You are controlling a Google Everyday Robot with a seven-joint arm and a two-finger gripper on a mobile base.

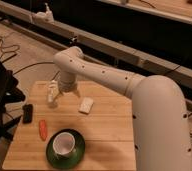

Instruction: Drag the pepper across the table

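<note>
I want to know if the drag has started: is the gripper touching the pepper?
No, the gripper is over the far side of the table, apart from the pepper beside the green saucer.
</note>
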